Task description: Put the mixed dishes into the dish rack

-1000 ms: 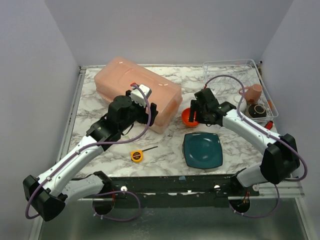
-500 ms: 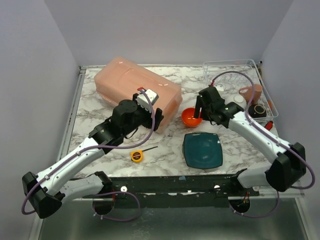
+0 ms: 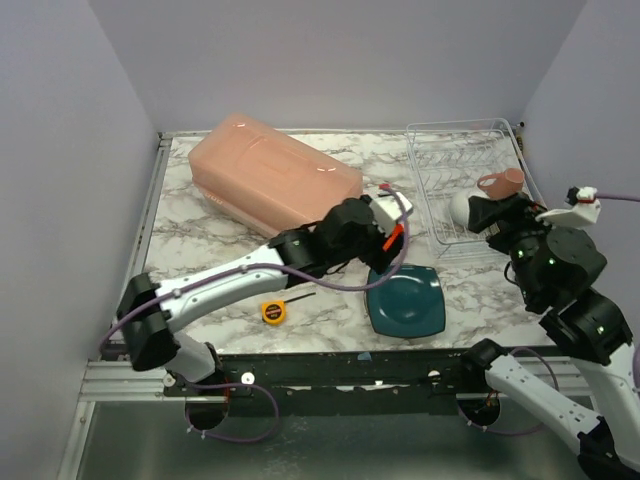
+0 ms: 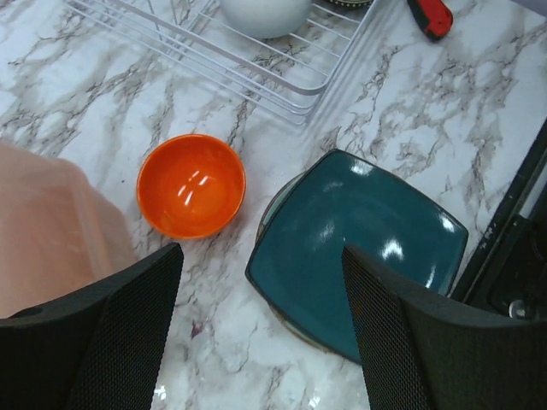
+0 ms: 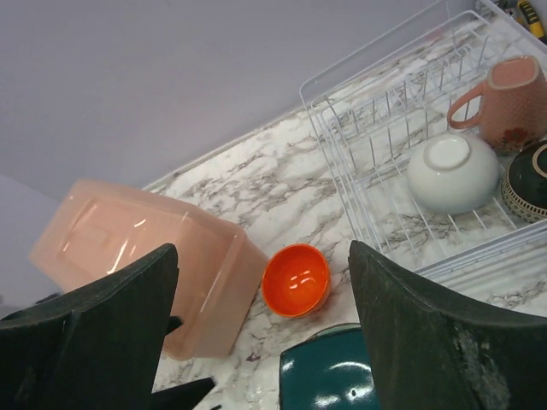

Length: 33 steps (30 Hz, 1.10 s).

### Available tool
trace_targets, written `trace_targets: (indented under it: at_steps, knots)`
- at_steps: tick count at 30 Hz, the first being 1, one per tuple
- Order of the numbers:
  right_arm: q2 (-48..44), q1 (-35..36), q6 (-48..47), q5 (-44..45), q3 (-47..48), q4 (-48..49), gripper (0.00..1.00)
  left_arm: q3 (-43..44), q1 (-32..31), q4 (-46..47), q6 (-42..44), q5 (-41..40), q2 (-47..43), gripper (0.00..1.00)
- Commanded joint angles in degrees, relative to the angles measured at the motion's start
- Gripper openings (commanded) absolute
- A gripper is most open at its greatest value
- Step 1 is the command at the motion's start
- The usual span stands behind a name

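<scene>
The orange bowl [image 4: 191, 184] sits upright on the marble next to the teal square plate [image 4: 359, 252]. A round plate's rim [image 4: 261, 220] shows under the teal plate. My left gripper [image 4: 265, 342] is open and empty, hovering above the gap between the two. In the top view it [image 3: 383, 243] hides most of the bowl. The wire dish rack [image 5: 385, 137] holds the white bowl [image 5: 451, 172], the pinkish mug [image 5: 504, 102] and the dark bowl [image 5: 528, 181]. My right gripper [image 5: 265, 342] is open and empty, raised high at the right [image 3: 495, 215].
The big pink tub [image 3: 275, 180] lies at the back left, close to the orange bowl. A yellow tape measure [image 3: 273, 311] lies near the front edge. A red-handled tool [image 4: 430, 15] lies beside the rack. The teal plate [image 3: 405, 300] is near the front.
My left arm has swung right from the tub to above the orange bowl and teal plate. My right gripper has left the orange bowl, pulled back and risen at the right.
</scene>
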Motion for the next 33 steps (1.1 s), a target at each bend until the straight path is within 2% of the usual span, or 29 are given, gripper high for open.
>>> trace_targets:
  at_steps: [1, 7, 14, 19, 25, 33]
  knots:
    - [-5.18, 0.25, -0.74, 2.52, 0.41, -0.76, 0.84, 10.93, -2.45, -3.17, 0.82, -5.57, 13.35, 0.75]
    - [-11.61, 0.25, -2.79, 2.97, -0.14, -0.71, 0.86, 27.74, -3.14, -13.68, 0.71, -10.26, 30.36, 0.75]
    - [-13.56, 0.25, -3.25, 0.64, -0.78, -1.24, 0.86, 41.32, -3.05, -23.30, -0.19, -14.00, 43.20, 0.70]
    - [-13.78, 0.25, -4.01, -0.05, -1.51, -1.81, 0.86, 43.82, -1.69, -26.22, -3.21, -14.74, 47.25, 0.69]
    - [-14.06, 0.25, -4.57, 0.27, -2.36, -1.86, 0.88, 42.38, -0.32, -25.37, -4.53, -12.70, 49.39, 0.66]
    - [-12.67, 0.25, -3.42, -2.21, -2.91, -1.94, 0.88, 42.93, -0.09, -24.06, -2.26, -14.02, 52.97, 0.45]
